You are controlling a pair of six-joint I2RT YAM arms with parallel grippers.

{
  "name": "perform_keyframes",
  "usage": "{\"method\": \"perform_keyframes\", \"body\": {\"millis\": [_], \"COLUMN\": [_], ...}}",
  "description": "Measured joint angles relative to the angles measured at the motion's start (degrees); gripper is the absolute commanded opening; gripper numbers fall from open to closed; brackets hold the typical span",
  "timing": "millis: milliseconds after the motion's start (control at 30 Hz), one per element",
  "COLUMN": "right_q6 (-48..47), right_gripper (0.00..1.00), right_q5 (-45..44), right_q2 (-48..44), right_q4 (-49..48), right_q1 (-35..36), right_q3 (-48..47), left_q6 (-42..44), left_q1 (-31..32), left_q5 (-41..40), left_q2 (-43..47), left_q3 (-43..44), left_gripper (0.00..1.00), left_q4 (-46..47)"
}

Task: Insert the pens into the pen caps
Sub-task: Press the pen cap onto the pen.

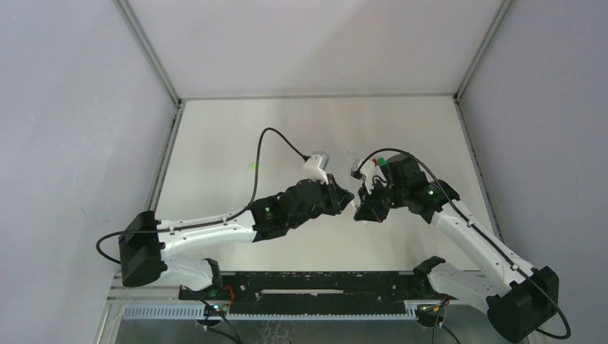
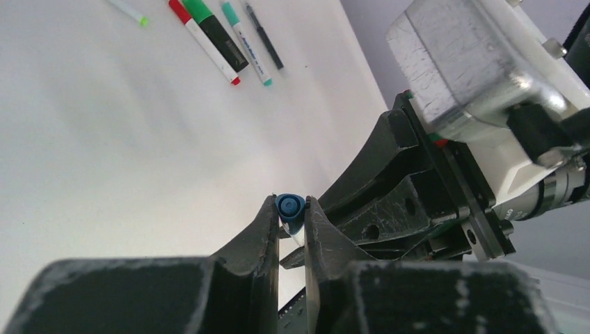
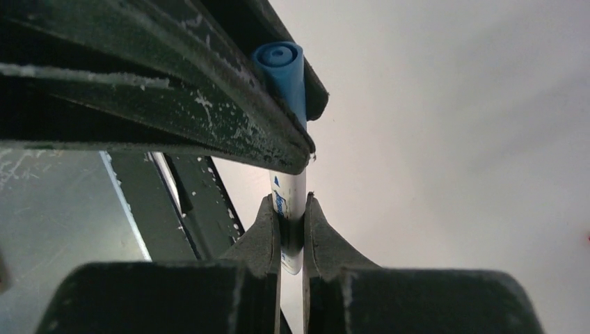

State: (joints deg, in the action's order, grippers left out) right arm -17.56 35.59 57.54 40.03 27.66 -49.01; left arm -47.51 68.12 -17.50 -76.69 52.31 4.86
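My left gripper (image 2: 290, 204) is shut on a small blue pen cap (image 2: 290, 209), seen end-on between its fingertips. My right gripper (image 3: 291, 203) is shut on a white pen (image 3: 293, 188) with blue print. In the right wrist view the blue cap (image 3: 284, 69) sits on the pen's far end, in line with the barrel, pinched by the left fingers (image 3: 174, 90). From above, the left gripper (image 1: 348, 200) and the right gripper (image 1: 363, 208) meet tip to tip over the middle of the table.
Several other pens lie side by side on the table: a red-capped white pen (image 2: 206, 44), a green-capped black marker (image 2: 218, 35), a teal-ended pen (image 2: 248, 44), a thin dark pen (image 2: 265, 39) and a green-tipped one (image 2: 129, 10). A small green item (image 1: 253, 166) lies to the left.
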Motion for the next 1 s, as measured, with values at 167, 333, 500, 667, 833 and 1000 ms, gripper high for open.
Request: {"method": "perform_keyframes", "body": {"millis": [167,333,500,667,833,1000], "right_q6": [-0.81,0.33,1.64,1.79,1.77,1.64], "right_gripper": [0.0,0.0,0.0,0.0,0.0,0.0], "right_q5": [-1.62,4.52,11.91,14.91,15.91,15.32], "right_q2": [0.0,-0.09,-0.11,0.44,1.09,1.25], "right_q4": [2.21,1.84,-1.4,-4.26,-9.84,-19.23], "right_q1": [0.2,-1.86,-1.99,-0.76,-0.52,-1.27], "right_q3": [0.0,0.0,0.02,0.02,-0.11,-1.66], "left_q6": [-0.31,-1.05,-1.73,-1.97,-2.54,-3.34], "left_q1": [1.22,1.31,1.42,1.44,2.21,5.66], "left_q5": [-1.01,-0.94,-0.7,-0.83,2.36,9.18], "left_q2": [-2.05,0.02,5.27,8.76,10.54,10.6], "left_q3": [2.62,0.92,-2.73,-4.92,-6.64,-10.45], "left_gripper": [0.0,0.02,0.09,0.2,0.29,0.38], "left_q4": [-3.32,-1.51,1.38,2.49,0.48,-6.08]}}
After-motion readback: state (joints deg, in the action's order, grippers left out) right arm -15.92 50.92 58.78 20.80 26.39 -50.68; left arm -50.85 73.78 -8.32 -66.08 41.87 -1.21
